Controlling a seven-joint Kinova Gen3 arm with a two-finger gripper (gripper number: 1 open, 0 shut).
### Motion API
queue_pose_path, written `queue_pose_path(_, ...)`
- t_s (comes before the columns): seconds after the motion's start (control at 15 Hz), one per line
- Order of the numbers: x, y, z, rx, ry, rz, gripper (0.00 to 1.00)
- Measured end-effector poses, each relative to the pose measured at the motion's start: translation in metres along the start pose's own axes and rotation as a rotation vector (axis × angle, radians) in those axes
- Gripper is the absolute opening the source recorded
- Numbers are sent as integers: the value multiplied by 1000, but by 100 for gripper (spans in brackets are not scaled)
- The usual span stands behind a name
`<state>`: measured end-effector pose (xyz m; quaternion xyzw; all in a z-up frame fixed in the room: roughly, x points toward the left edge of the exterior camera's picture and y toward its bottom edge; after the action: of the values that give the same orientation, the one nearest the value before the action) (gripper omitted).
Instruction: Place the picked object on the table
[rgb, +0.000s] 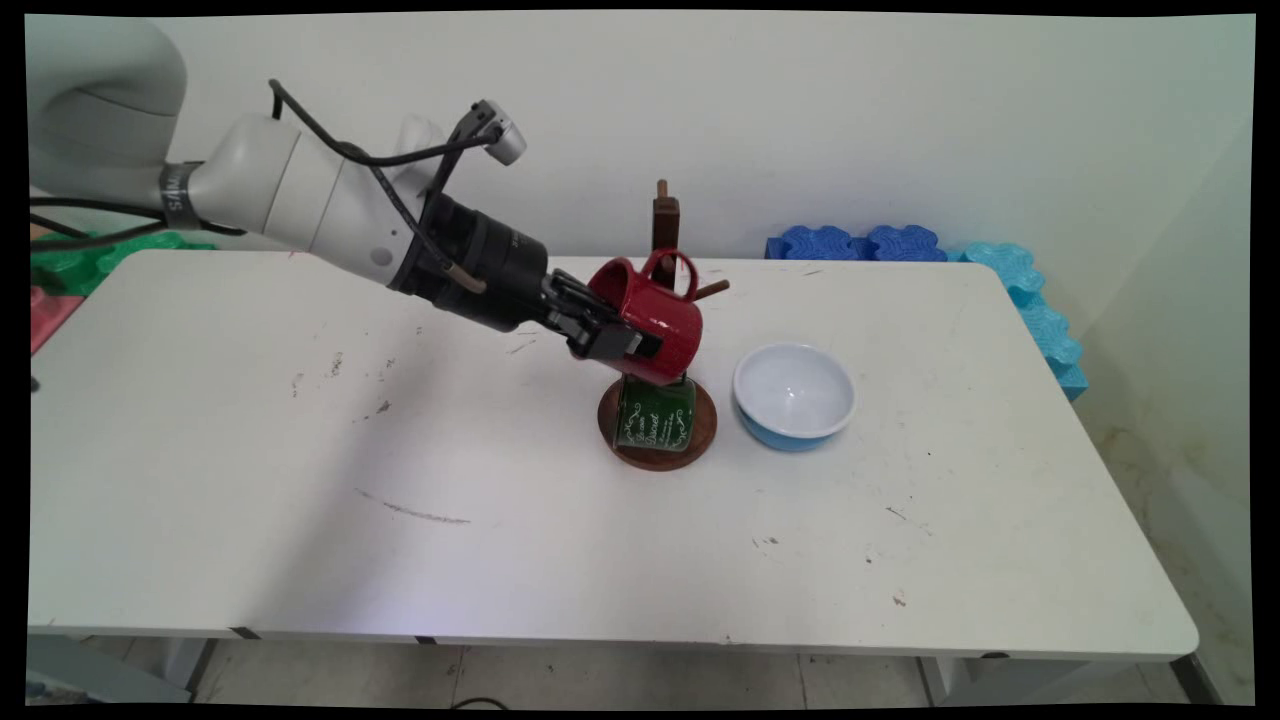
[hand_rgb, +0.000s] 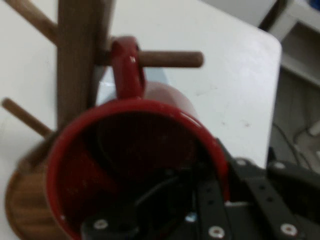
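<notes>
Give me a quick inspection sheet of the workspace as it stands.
Surface: white table, scuffed, marked.
Things: red mug held tilted at the wooden mug tree, its handle over a peg; green mug at the tree's base.
Clutter: blue bowl right of the tree.
Gripper: fingers shut on the red mug's rim, one inside.
Cables: black cables along the arm.
Surroundings: blue foam mats by the wall.

A white surface (rgb: 300, 500) is marked with scuffs; a wooden mug stand (rgb: 658, 455) and a blue bowl (rgb: 794, 394) are set on it.
</notes>
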<state>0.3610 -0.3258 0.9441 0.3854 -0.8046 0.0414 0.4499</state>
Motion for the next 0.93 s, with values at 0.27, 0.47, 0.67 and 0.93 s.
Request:
queue_pose_path(0.27, 1, 0, 0, -2, 0, 3, 0)
queue_pose_path(0.47, 1, 0, -1, -4, 0, 4, 0)
queue_pose_path(0.67, 2, 0, -1, -5, 1, 7, 0)
queue_pose_path(0.93, 4, 1, -4, -11, 5, 17, 0)
